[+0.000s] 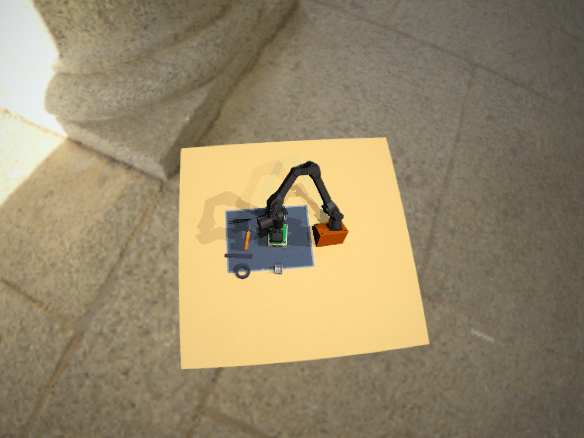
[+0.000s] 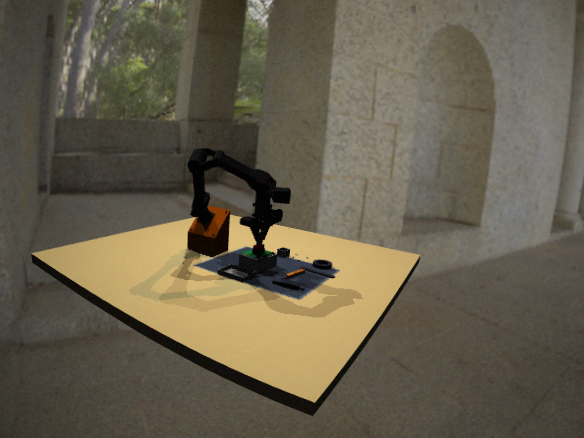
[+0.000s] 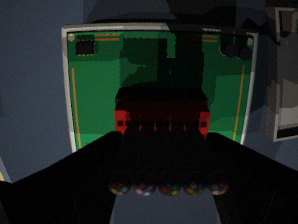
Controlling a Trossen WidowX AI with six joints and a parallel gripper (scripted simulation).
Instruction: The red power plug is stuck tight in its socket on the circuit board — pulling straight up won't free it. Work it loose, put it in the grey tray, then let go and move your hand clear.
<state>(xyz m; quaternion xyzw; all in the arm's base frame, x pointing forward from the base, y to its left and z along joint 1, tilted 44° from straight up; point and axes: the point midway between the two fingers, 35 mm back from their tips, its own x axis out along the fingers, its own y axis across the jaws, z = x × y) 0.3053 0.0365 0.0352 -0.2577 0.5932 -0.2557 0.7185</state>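
Note:
The red power plug sits upright on the green circuit board, with its dark cable bundle rising toward the wrist camera. My gripper points down over the board and is shut on the plug, one fingertip at each end of it. The socket under the plug is mostly in shadow, so how deep the plug sits cannot be told. The grey tray lies on the mat close beside the board, at the right edge of the wrist view. The arm mostly hides it in the top view.
The blue mat also bears an orange-handled tool, dark tweezers and a small grey block. A dark bar and a black ring lie at its edge. The orange arm base stands beside it.

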